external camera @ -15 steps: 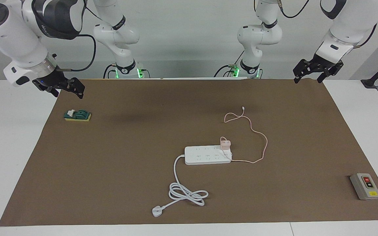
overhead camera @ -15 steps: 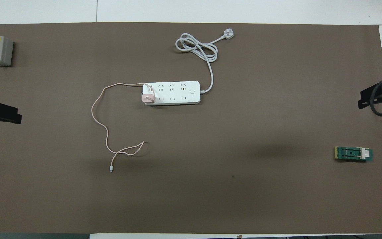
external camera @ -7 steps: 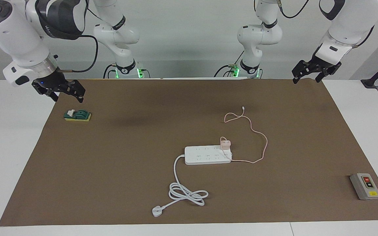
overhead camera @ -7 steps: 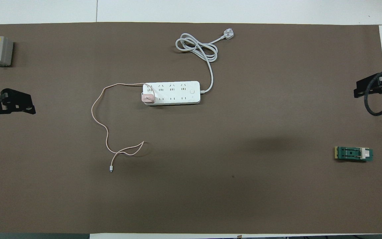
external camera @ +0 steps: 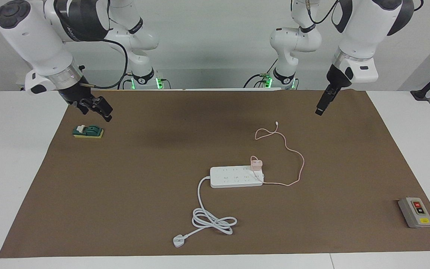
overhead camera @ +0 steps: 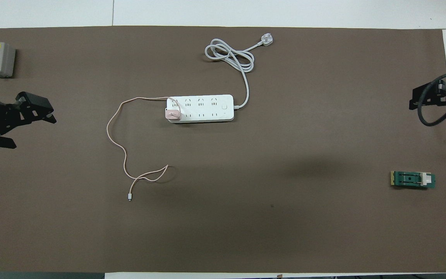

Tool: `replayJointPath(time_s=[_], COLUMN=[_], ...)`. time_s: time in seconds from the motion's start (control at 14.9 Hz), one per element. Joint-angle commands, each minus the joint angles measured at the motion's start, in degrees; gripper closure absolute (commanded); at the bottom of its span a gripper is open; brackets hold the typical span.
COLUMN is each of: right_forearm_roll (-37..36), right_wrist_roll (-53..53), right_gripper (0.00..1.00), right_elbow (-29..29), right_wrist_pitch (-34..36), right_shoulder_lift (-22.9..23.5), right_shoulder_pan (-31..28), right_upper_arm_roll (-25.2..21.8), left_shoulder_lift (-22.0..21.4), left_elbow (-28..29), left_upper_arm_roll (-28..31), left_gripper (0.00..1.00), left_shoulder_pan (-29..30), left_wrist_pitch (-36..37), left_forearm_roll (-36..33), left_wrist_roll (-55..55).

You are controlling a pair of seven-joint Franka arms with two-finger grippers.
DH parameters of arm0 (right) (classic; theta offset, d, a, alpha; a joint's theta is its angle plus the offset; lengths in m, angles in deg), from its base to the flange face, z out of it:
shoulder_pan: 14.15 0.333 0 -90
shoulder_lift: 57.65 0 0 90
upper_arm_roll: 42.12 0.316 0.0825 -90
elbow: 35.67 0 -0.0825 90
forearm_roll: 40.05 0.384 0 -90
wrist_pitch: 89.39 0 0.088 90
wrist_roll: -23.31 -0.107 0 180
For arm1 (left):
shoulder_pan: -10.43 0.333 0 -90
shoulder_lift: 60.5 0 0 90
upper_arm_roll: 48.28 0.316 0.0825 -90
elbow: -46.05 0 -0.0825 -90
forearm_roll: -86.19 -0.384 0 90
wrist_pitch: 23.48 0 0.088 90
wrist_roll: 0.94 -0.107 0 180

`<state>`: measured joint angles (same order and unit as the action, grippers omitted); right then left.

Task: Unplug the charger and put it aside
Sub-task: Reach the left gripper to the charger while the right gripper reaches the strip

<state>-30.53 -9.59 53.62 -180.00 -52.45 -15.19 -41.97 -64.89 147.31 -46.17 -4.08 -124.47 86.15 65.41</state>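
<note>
The pale-pink charger (external camera: 256, 163) is plugged into the end socket of the white power strip (external camera: 233, 177) at the middle of the brown mat; it also shows in the overhead view (overhead camera: 172, 114). Its thin pink cable (external camera: 301, 164) loops over the mat toward the robots and ends in a small plug (overhead camera: 129, 197). My left gripper (external camera: 321, 106) hangs open and empty over the mat's edge at the left arm's end (overhead camera: 29, 130), well apart from the charger. My right gripper (external camera: 95, 109) is open and empty above the mat's edge at the right arm's end (overhead camera: 432, 105).
The power strip's thick white cord (external camera: 213, 218) lies coiled farther from the robots, ending in a plug (external camera: 178, 241). A grey switch box (external camera: 415, 212) sits at the left arm's end. A small green and yellow block (external camera: 88, 131) lies below my right gripper.
Both grippers have swung inward over the mat's ends. The charger, cable and power strip have not moved.
</note>
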Motion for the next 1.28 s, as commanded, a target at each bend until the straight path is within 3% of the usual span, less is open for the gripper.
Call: replayJointPath(time_s=[0.0,0.34,0.54,0.87,1.07,1.21], right_forearm_roll=[8.1,12.6,17.5,23.6,23.8,24.0], right_wrist_roll=[-19.8,-41.4,-49.6,-50.9,-51.1,-51.0], right_gripper=[0.0,0.0,0.0,0.0,0.0,0.0], right_elbow=[1.1,1.1,1.0,-3.8,-4.2,-4.2], right_wrist_pitch=[-2.3,-11.9,-17.9,-23.2,-28.1,-30.2], right_shoulder_lift=[2.3,8.5,12.4,23.1,25.5,26.6], right_shoulder_pan=[0.9,9.4,11.9,18.3,19.9,20.8], right_upper_arm_roll=[0.5,0.5,0.5,0.4,0.4,0.5], left_shoulder_lift=[-0.2,13.7,15.6,18.3,20.8,24.7], left_elbow=[3.7,-3.4,-2.3,-1.0,-1.5,-4.6], left_upper_arm_roll=[0.7,0.8,0.7,0.7,0.7,0.8], left_gripper=[0.0,0.0,0.0,0.0,0.0,0.0], left_shoulder_pan=[-1.5,-5.0,-5.2,-7.1,-9.0,-10.6], left_wrist_pitch=[-5.7,-8.0,-12.2,-18.3,-19.5,-18.6], left_forearm_roll=[0.1,0.3,1.4,2.3,3.1,3.1], left_wrist_roll=[13.3,31.0,36.3,42.1,42.7,42.8])
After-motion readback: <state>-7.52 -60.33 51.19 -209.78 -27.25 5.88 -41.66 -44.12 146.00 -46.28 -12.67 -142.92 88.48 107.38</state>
